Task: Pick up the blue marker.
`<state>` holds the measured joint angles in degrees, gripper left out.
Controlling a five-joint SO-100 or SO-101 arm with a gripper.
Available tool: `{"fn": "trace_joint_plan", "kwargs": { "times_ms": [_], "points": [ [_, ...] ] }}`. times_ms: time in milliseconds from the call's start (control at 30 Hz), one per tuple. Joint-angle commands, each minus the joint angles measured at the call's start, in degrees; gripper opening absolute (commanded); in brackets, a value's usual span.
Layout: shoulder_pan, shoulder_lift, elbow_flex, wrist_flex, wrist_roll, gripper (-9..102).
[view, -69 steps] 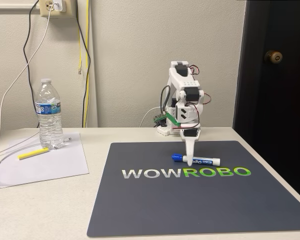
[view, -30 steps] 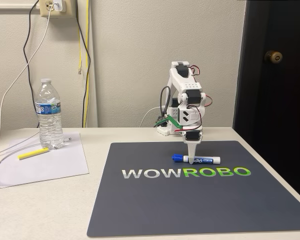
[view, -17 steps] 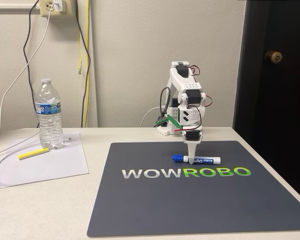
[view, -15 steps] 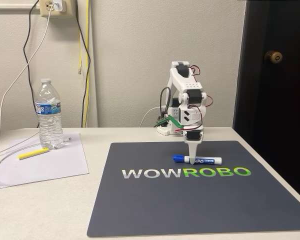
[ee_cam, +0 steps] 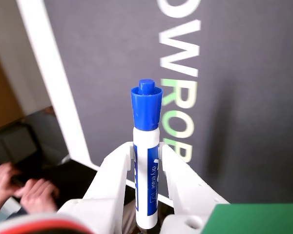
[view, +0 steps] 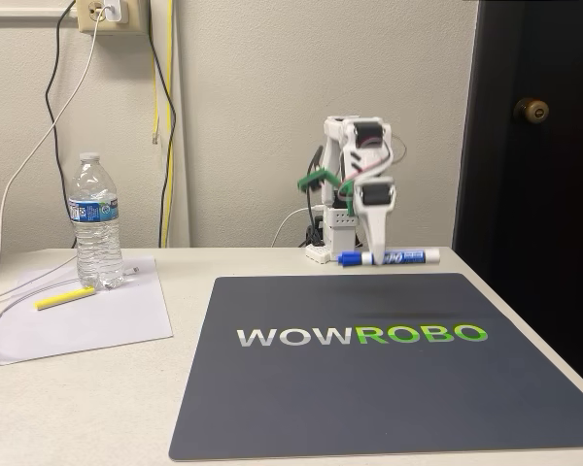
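Two white fingers [ee_cam: 115,170] of the gripper [ee_cam: 146,168] pinch the blue marker [ee_cam: 147,161] mid-barrel, cap toward 12 o'clock; light, rigid, probably slick plastic, held level above the mat [view: 389,388].

blue-capped white marker [ee_cam: 147,161], grey mat [view: 389,388]

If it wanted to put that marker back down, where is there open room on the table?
The dark mat is bare all over, the widest free patch. Bare tabletop lies in front of the paper. It is crowded by the water bottle, yellow highlighter and cables.
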<state>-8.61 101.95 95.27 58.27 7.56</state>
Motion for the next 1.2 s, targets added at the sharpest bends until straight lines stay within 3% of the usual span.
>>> {"fn": "trace_joint_plan", "kwargs": {
  "times_ms": [0,300,567,1167],
  "points": [
    [0.44,5.19,-0.44,-2.55,-4.04,4],
    [3.08,14.06,1.32,-5.98,-11.25,4],
    [4.83,37.00,27.60,-26.10,-15.03,4],
    [6.15,38.41,28.92,-29.88,-12.30,4]
  ]
}}
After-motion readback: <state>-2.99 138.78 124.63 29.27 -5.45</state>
